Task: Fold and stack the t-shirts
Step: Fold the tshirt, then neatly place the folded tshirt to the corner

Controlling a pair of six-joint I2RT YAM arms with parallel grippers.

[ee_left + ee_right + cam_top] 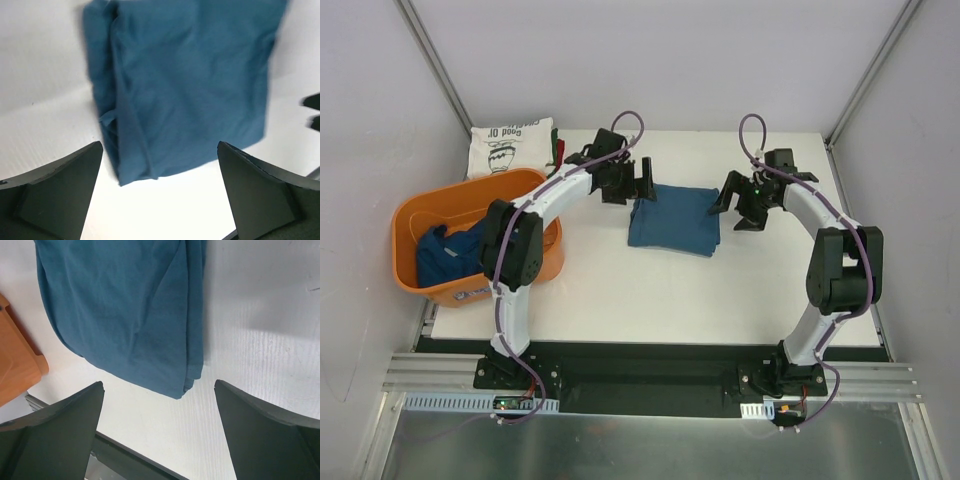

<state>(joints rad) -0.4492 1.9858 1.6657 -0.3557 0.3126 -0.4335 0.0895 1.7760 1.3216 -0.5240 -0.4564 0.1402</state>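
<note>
Folded dark blue t-shirt (674, 219) lies flat at mid-table, a rough rectangle, layered edges showing along one side in both wrist views. Left gripper (632, 186) hovers at the shirt's left edge, jaws spread wide, nothing between the fingers (55, 195). Right gripper (740, 205) hovers just off the shirt's right edge, likewise spread wide and empty (contact with the cloth cannot be confirmed for either). White table (620, 290) bears the shirt. At the far-left corner, a folded cream t-shirt (510, 145) with dark print; red and green cloth (558, 148) shows beside it. Orange tub (535, 190) at left holds a crumpled blue t-shirt (445, 255).
</note>
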